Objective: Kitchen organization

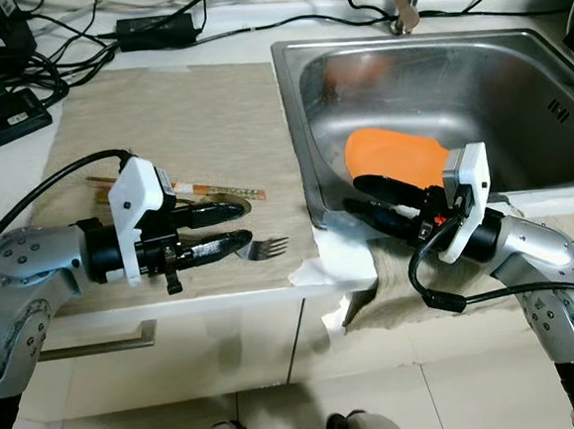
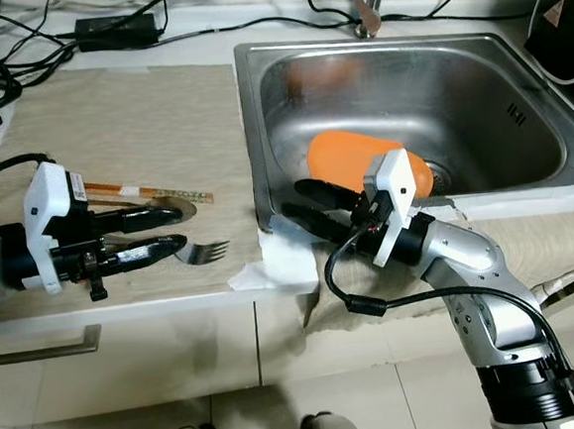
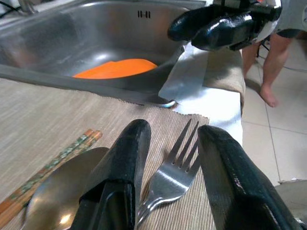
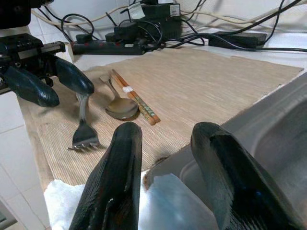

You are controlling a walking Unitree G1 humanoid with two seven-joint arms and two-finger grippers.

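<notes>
A silver fork (image 1: 266, 247) lies on the beige mat (image 1: 180, 123) near the counter's front edge. My left gripper (image 1: 232, 229) is open, with its fingers on either side of the fork's handle (image 3: 163, 179). Just behind the fork lie a spoon (image 1: 228, 201) and a pair of chopsticks (image 1: 221, 189). An orange plate (image 1: 396, 156) rests in the steel sink (image 1: 516, 87). My right gripper (image 1: 363, 200) hovers open over the sink's front left corner, holding nothing, its fingers (image 4: 125, 158) pointing toward the mat.
White paper towel (image 1: 339, 262) hangs over the counter edge by the sink corner. A power strip (image 1: 1, 113), an adapter (image 1: 156, 27) and cables run along the back. The faucet (image 1: 410, 4) stands behind the sink. A person's legs (image 3: 268, 62) stand on the tiled floor.
</notes>
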